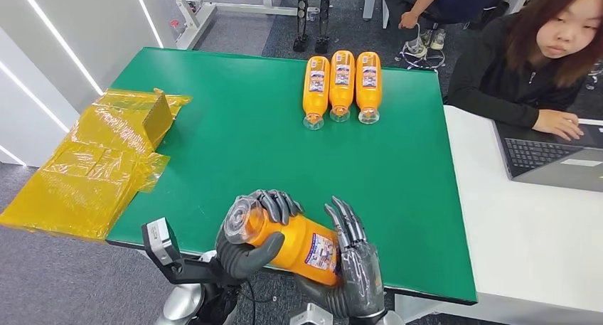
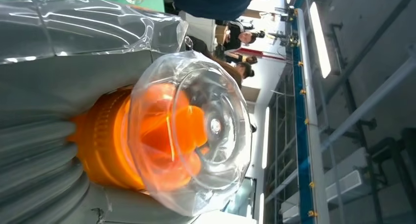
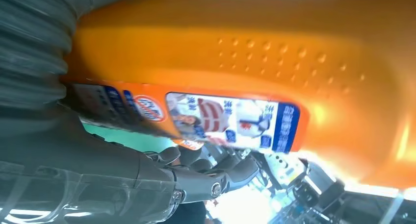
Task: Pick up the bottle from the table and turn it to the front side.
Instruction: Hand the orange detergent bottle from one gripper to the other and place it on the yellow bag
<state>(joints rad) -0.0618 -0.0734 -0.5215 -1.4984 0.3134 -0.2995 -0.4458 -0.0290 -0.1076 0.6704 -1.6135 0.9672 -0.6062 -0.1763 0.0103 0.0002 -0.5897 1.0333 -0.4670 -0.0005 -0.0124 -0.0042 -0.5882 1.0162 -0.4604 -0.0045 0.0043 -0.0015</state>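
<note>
Orange bottle [image 1: 295,243] lifted off near edge of green table [image 1: 235,126], left hand [image 1: 249,236] wrapping cap end, right hand [image 1: 352,268] cupping base. Best rolled slowly, label up, grip firm near slippery clear cap [image 2: 196,131].

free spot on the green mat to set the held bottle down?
Bare mat between the yellow wrapped stack and the three-bottle row; also right of centre toward the white desk. Crowded at the row on the far edge.

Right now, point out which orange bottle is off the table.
The orange bottle held between the left hand and right hand at the near edge; the other three bottles lie in a row at the far side.
</note>
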